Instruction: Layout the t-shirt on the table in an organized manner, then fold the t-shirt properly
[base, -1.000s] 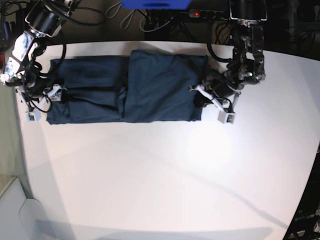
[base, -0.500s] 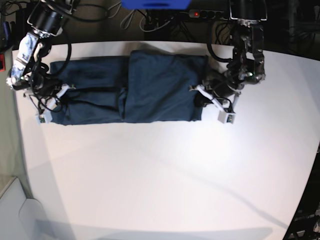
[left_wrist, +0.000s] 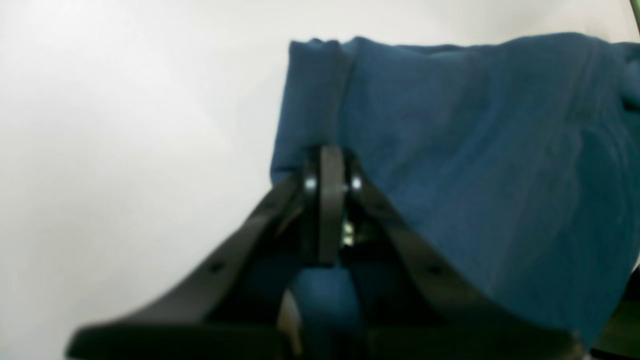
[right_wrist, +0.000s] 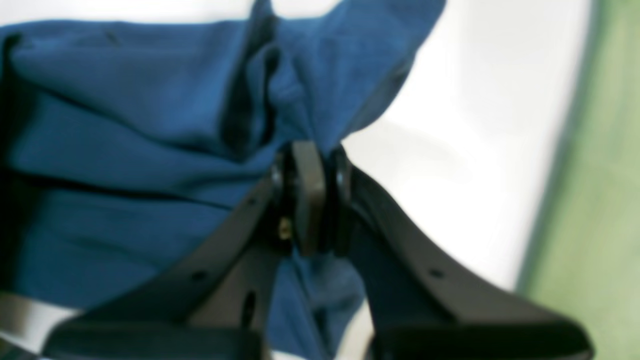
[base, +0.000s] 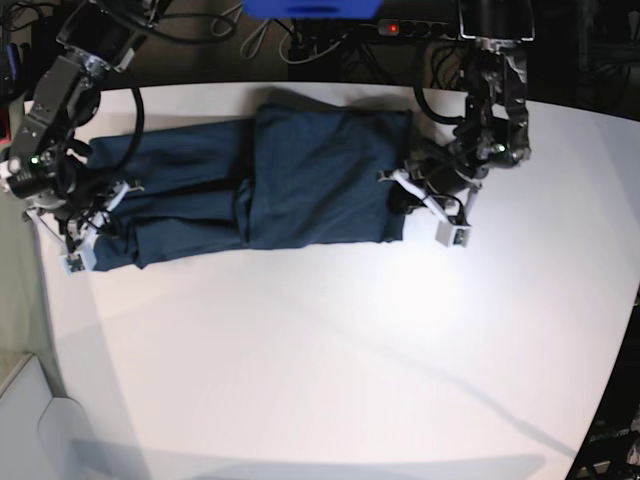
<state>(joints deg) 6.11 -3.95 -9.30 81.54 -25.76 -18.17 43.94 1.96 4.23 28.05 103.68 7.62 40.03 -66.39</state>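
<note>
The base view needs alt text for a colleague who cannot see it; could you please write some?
A dark navy t-shirt, folded into a long band, lies across the far part of a white table. A robot arm grips each end, the right gripper at this view's left and the left gripper at its right, both shut on cloth.

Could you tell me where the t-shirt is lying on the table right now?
In the base view the t-shirt stretches along the table's far edge, pinched between the right gripper and the left gripper.
</note>
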